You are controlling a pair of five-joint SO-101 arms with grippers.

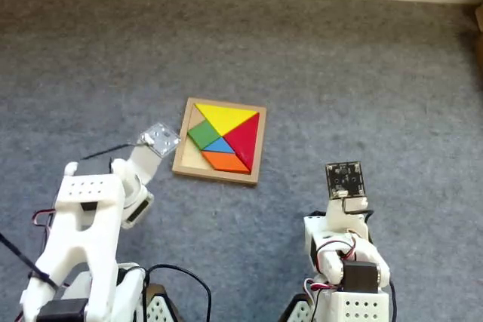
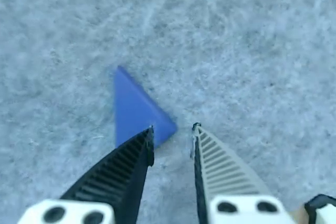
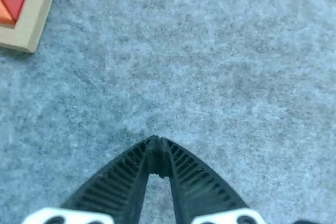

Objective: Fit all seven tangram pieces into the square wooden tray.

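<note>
On grey carpet (image 2: 252,51), blue triangle (image 2: 134,109), parted left tool (image 2: 172,128) above

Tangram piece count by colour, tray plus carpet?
yellow piece: 1
red piece: 1
green piece: 1
orange piece: 1
blue: 2, small blue piece in the tray, blue triangle on the carpet
Total: 6

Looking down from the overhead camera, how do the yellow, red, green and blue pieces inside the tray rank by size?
1. yellow piece and red piece: they look alike, so I won't rank them
2. green piece
3. blue piece, the smallest
</note>
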